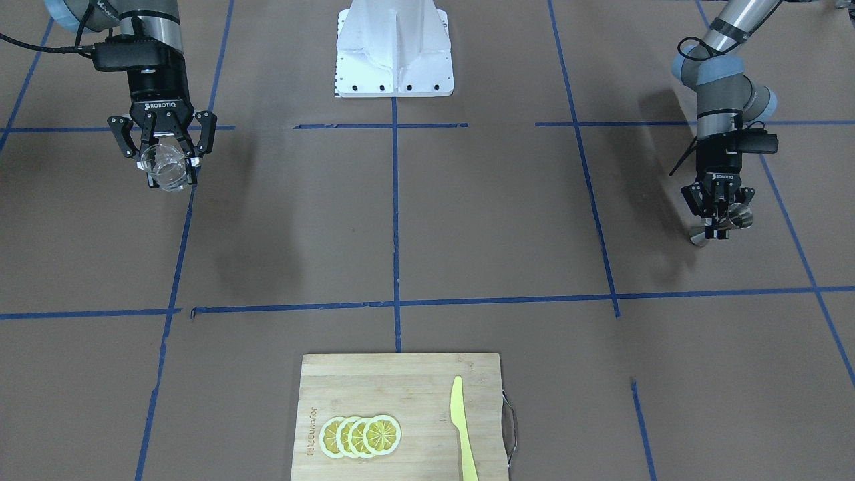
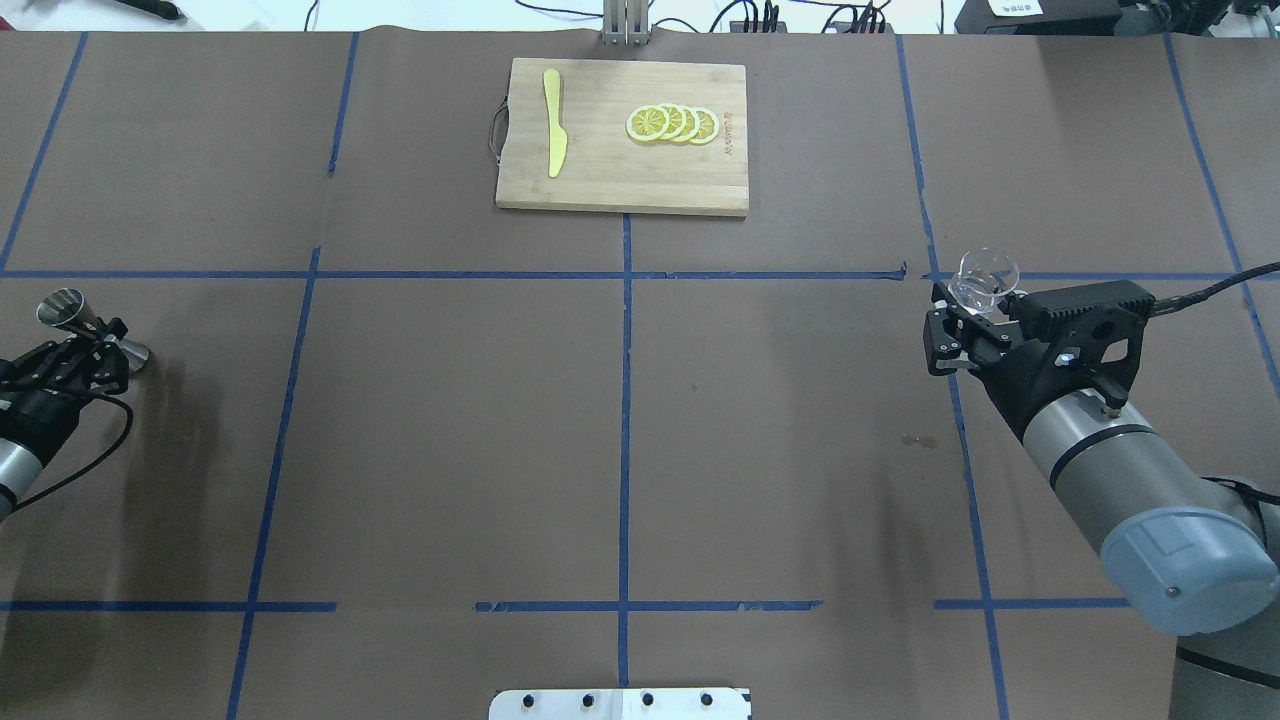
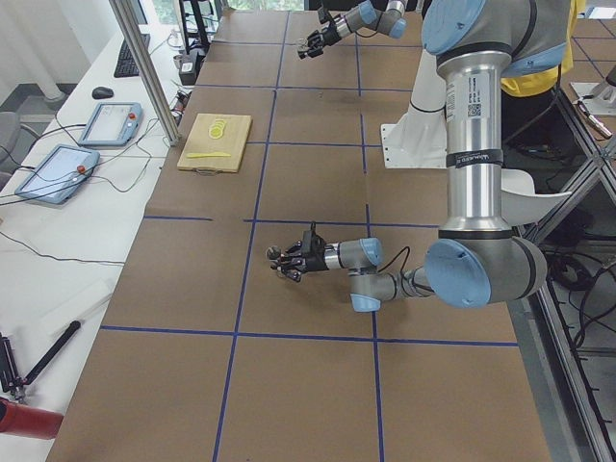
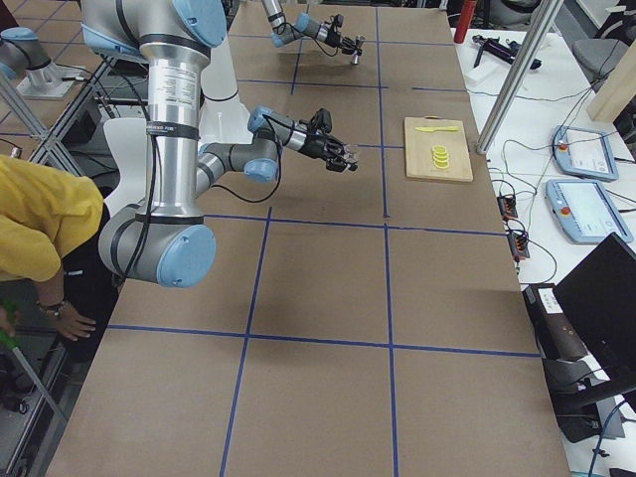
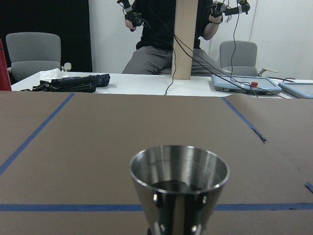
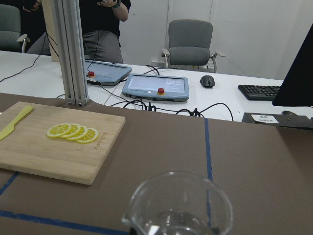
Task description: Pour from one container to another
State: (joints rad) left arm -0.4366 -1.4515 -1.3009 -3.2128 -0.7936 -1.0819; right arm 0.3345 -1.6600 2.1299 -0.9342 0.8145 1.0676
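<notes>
At the far left, our left tool [image 2: 100, 340] grips the metal cup [image 2: 62, 308]. At the far right, our right tool [image 2: 968, 308] grips the glass cup [image 2: 988, 270]. We should let go of the metal cup and back the left tool away.

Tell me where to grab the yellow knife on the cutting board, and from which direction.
Take the yellow knife by its handle, the straight, narrower end farthest from the robot. Come straight down from above, with the claw closing across the handle's width. The knife lies flat on the cutting board, so a side approach would likely find nothing to catch.
</notes>
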